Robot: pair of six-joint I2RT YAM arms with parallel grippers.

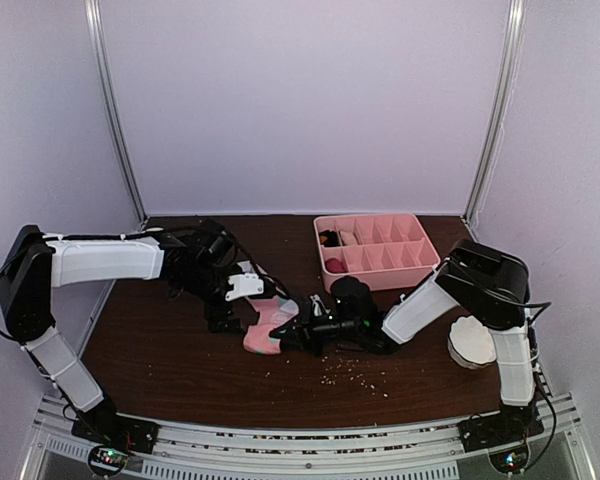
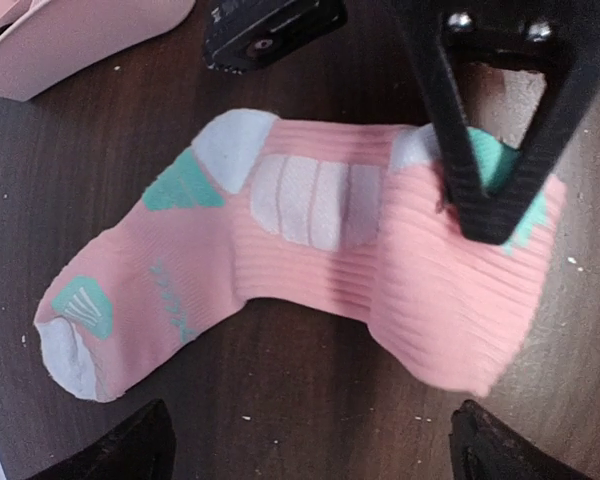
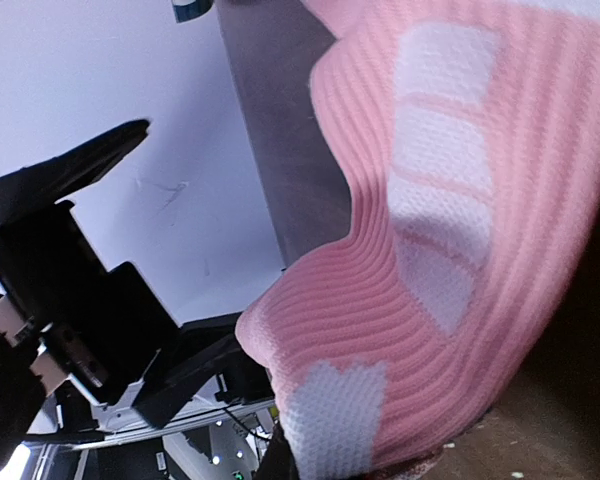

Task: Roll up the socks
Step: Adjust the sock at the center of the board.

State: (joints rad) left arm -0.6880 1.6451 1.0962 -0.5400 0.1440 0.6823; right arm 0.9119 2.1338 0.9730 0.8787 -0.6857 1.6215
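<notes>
Pinching the pink sock [image 1: 268,328], the right claw [image 1: 302,325] is fully closed on the fabric. In the left wrist view its black fingers [image 2: 490,190] meet on the sock [image 2: 310,270] at about 2 o'clock, near the cuff, where a mint patch shows between them. The sock lies on the dark table [image 1: 160,360] near its middle. In that wrist view the toe points to 8 o'clock and the ribbed cuff end sits at 3 o'clock, bunched and blurred along its lower edge. White and mint patches mark the heel and the top of the foot.

The left claw [image 1: 230,315] hovers over the sock from 10 o'clock with its jaws spread as wide as they go, holding nothing. Its two fingertips [image 2: 130,450] show at the bottom corners of its own view, apart from the fabric.

From the right wrist the sock [image 3: 430,250] fills the right half of the frame, draped and ribbed, with the left arm dark at 8 o'clock.

At 1 o'clock from the sock stands a pink tray [image 1: 420,270]. What seems to be the beige sock [image 1: 348,238] sits in its left-end compartments, too small to tell more. A white round thing [image 1: 470,342] rests at 3 o'clock, and crumbs [image 1: 355,372] are scattered at 5 o'clock.
</notes>
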